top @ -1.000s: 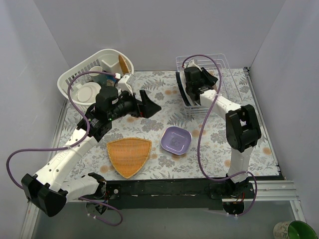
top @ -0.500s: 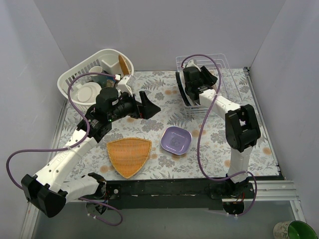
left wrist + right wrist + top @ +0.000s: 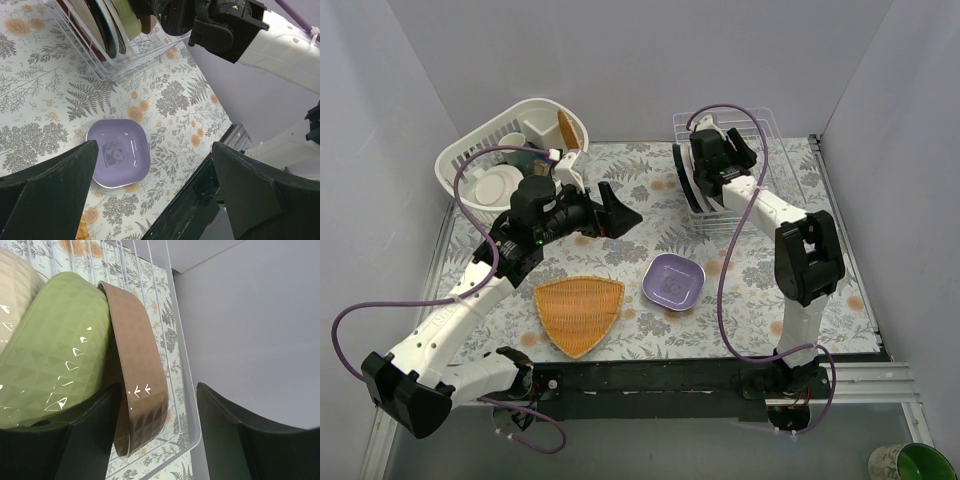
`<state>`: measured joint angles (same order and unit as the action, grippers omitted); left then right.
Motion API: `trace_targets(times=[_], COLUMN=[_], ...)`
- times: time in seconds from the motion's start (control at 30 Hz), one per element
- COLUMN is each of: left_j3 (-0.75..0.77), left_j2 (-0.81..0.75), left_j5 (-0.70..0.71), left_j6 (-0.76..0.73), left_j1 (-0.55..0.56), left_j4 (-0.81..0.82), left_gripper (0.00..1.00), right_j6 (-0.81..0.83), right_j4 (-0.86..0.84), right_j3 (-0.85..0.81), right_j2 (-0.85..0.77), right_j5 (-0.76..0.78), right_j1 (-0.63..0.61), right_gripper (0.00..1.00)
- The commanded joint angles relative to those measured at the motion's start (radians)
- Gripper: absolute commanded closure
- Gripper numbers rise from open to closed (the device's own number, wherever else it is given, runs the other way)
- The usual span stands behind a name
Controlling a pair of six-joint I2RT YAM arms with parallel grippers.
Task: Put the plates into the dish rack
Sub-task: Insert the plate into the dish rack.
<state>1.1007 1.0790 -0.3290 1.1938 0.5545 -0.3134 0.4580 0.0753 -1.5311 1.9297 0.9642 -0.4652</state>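
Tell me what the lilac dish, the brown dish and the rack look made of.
Lilac dish: glossy glazed ceramic or melamine, judging by its sharp reflections. Brown dish: same, shiny faceted surface with glints. Rack: thin metal wire, probably white-coated.

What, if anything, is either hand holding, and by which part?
Nothing is held. The left hand hangs open; the right hand stands open astride the brown dish in the dish rack.
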Motion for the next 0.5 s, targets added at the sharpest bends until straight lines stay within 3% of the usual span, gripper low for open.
trace_targets(times=[0.0,0.47], left_j3=[-0.012,-0.025], left_j2=[-0.034,-0.028], left_j5=[-0.008,-0.022], left_j6=[0.006,0.018], left_j1=[-0.002,-0.001], left_j4=[0.014,0.04], left_gripper=[0.02,0.02], right_j6=[-0.045,-0.099], right_j4=[0.027,0.084], right_j3=[-0.049,-0.061], right_j2=[-0.054,-0.132], right_j5=[-0.059,-0.113], right_j1=[-0.006,-0.006], right_gripper=[0.3,0.29])
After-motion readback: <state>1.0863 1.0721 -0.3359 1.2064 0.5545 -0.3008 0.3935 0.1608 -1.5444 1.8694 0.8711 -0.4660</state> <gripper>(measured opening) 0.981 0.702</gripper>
